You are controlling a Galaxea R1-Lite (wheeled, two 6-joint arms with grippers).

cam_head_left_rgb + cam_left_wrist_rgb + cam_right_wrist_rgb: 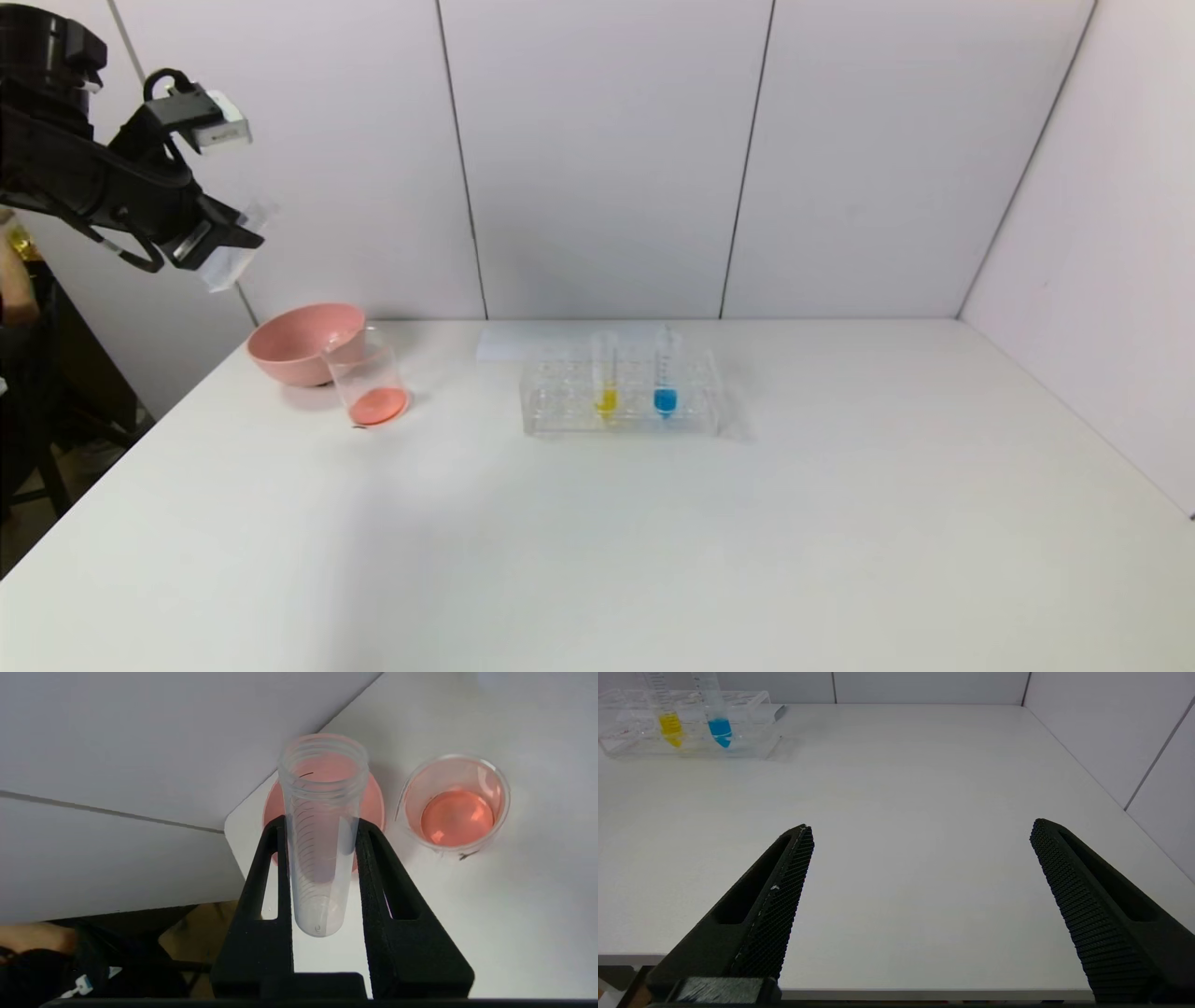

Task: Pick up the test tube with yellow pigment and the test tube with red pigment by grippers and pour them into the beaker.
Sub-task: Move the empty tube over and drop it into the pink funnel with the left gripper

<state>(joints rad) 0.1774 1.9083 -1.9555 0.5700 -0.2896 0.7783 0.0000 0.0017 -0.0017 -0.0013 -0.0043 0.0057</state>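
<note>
1. Two tubes stand upright in the clear tube rack (pixel 621 397) at the middle of the white table (pixel 653 541) in the head view: the test tube with yellow pigment (pixel 605 378) on the left and a blue-liquid tube (pixel 665 373) just to its right. The beaker (pixel 366 378), with orange-red liquid at its bottom, sits far left, touching or just in front of the pink bowl (pixel 303 343). The left gripper (pixel 219 245) hangs high above the table's far-left corner, holding a clear tube.
2. In the left wrist view, the left gripper (pixel 322 833) is clamped on the test tube with red pigment (pixel 320 830), which looks empty, mouth tilted upward, the pink bowl (pixel 373 805) below; the beaker (pixel 455 805) stands just beside that bowl, holding orange-red liquid.
3. In the right wrist view, the right gripper (pixel 920 835) has its jaws wide apart over the near right of the table (pixel 915 788), well apart from the rack (pixel 752 742) with the yellow tube (pixel 668 718) and the blue tube (pixel 717 721).
</note>
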